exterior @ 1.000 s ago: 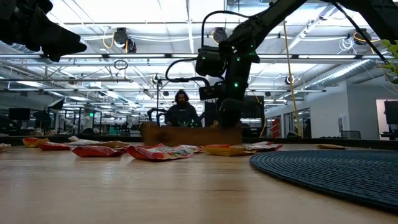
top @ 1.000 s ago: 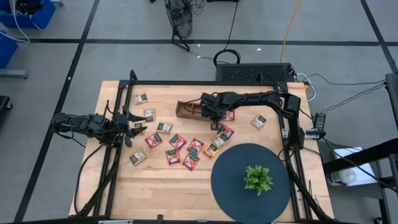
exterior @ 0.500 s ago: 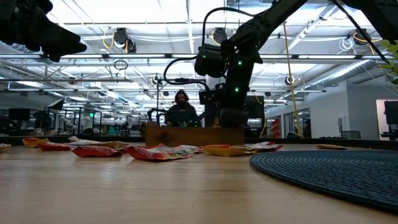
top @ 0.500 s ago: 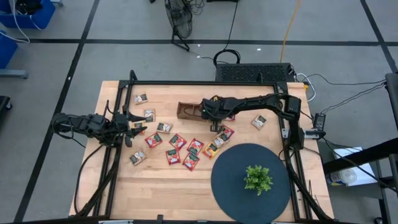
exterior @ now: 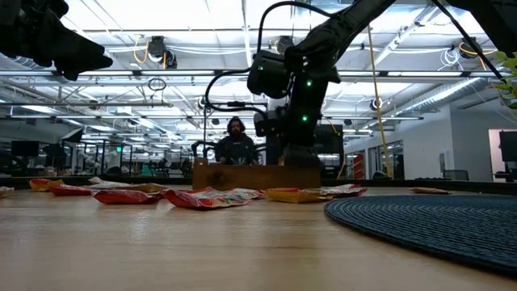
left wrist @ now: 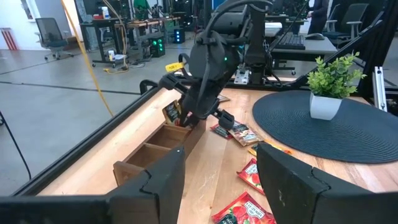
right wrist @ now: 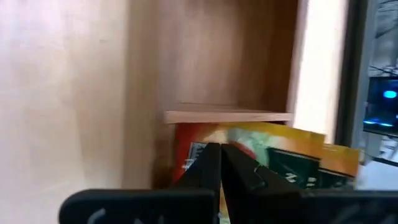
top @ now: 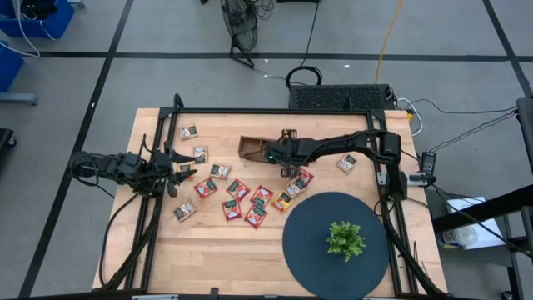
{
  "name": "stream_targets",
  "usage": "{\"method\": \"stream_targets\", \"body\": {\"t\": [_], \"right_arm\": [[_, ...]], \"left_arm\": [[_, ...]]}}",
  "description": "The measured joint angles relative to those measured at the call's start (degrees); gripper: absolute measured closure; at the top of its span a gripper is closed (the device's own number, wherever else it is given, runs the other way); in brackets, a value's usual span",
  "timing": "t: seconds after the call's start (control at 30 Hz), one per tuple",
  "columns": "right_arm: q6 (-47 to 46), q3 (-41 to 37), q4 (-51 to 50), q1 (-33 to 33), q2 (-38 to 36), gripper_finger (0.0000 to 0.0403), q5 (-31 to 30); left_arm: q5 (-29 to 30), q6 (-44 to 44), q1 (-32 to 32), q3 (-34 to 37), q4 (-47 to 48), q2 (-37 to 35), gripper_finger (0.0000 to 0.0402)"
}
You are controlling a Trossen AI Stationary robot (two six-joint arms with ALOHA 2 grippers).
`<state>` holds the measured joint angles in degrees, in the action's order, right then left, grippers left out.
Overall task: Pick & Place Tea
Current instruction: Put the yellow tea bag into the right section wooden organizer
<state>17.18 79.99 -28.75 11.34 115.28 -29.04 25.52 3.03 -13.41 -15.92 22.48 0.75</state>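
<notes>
1. Right gripper is over the wooden tray, fingers pressed together on a flat, glossy orange sachet that sits against a thin wood divider inside the tray; which compartment, can't tell.
2. Tray: brown, boxy, thin straight walls, near the worktop's far edge.
3. Loose tea sachets, small flat squares, mostly red, a few pale, lie scattered mid-worktop between the two arms, some touching, some overlapping.
4. One sachet lies apart beside the right arm.
5. Left gripper hangs at the left edge, fingers apart, empty.
6. Round dark woven mat with a small potted plant fills the near right corner.
7. Bare light wood is free near left.
</notes>
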Motion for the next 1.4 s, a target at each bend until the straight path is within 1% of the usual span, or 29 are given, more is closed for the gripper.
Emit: {"method": "stream_targets", "body": {"t": [0.27, 0.5, 0.7, 0.93, 0.97, 1.03, 1.1, 1.17, 1.23, 1.3, 1.4], "right_arm": [[1.1, 0.0, 0.2, 0.0, -0.1, 0.0403, -5.7], [1.3, 0.1, 2.3, -0.7, -1.4, 0.0403, -5.6], [-0.5, 0.1, 3.7, -1.4, -3.0, 0.0403, -5.4], [-3.5, 0.1, 0.5, -2.4, -7.9, 0.0403, -4.5], [-4.6, 0.1, -0.2, -2.8, -8.8, 0.0403, -2.8], [-7.1, -0.3, -0.8, -3.9, -10.9, 0.0403, 3.1], [-8.5, -2.9, 2.5, -5.4, -13.3, 0.0403, 10.5], [-8.2, -7.4, 8.2, -7.6, -15.9, 0.0403, 17.7], [-7.7, -13.1, 15.9, -10.0, -18.4, 0.0403, 24.3], [-8.9, -19.5, 26.4, -12.2, -20.7, 0.0403, 29.1], [-12.6, -28.3, 43.7, -15.7, -22.6, 0.0389, 31.8]], "left_arm": [[0.0, 0.0, 0.0, 0.0, 0.0, 0.0, 0.0201], [0.0, 0.0, 0.0, 0.0, 0.0, 0.0, 0.0201], [0.0, 0.0, 0.0, 0.0, -0.1, 0.0, 0.0201], [0.0, 0.0, 0.0, 0.0, -0.1, 0.0, 0.0201], [0.0, 0.0, 0.0, 0.0, 0.0, 0.0, 0.0201], [0.0, 0.0, 0.0, 0.0, -0.1, 0.0, 0.0201], [0.0, 0.0, 0.0, 0.0, 0.0, 0.0, 0.0201], [0.0, 0.0, 0.0, 0.0, 0.0, 0.0, 0.0201], [0.0, 0.0, 0.0, 0.0, 0.0, 0.0, 0.0201], [0.0, 0.0, 0.0, 0.0, 0.0, 0.0, 0.0201], [0.0, 0.0, 0.0, 0.0, 0.0, 0.0, 0.0201]]}}
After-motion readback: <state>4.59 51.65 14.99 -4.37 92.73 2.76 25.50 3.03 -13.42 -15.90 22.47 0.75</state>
